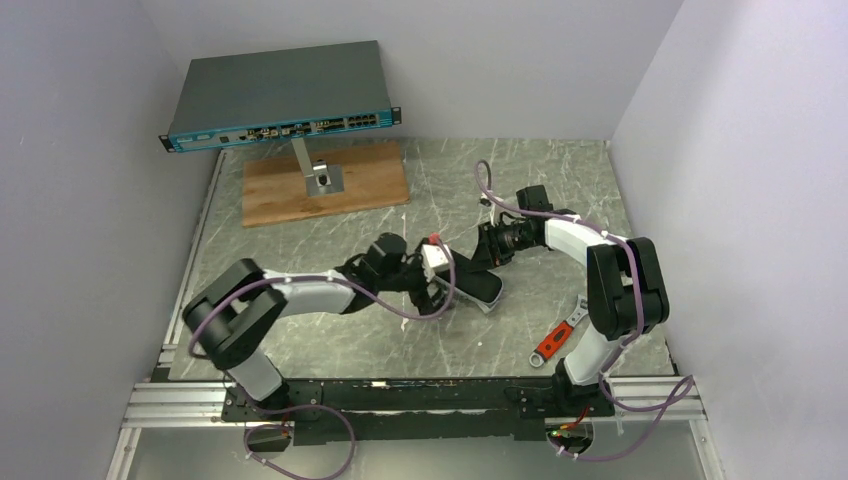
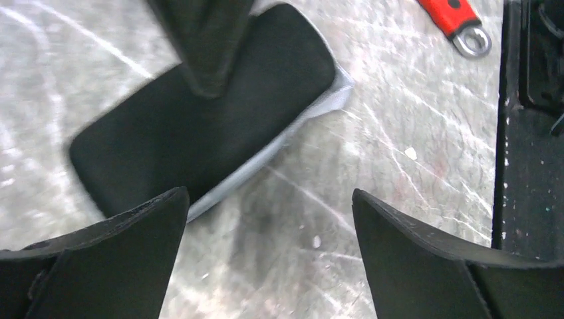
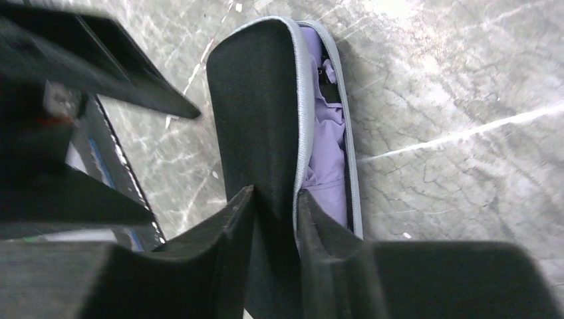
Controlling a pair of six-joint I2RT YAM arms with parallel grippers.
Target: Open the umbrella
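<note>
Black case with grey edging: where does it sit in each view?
Top external: case mid-table, between the two arms' gripper tips.
Left wrist: case upper left, beyond the open left gripper.
Right wrist: case centre, its lid raised, lavender umbrella inside.
Shared landmark: the right gripper pinching the lid's edge, visible in all three.

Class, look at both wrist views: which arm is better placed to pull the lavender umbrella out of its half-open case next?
Left, probably. The left end effector hovers open and empty by the case lid, which the right end effector pinches, exposing the umbrella.
</note>
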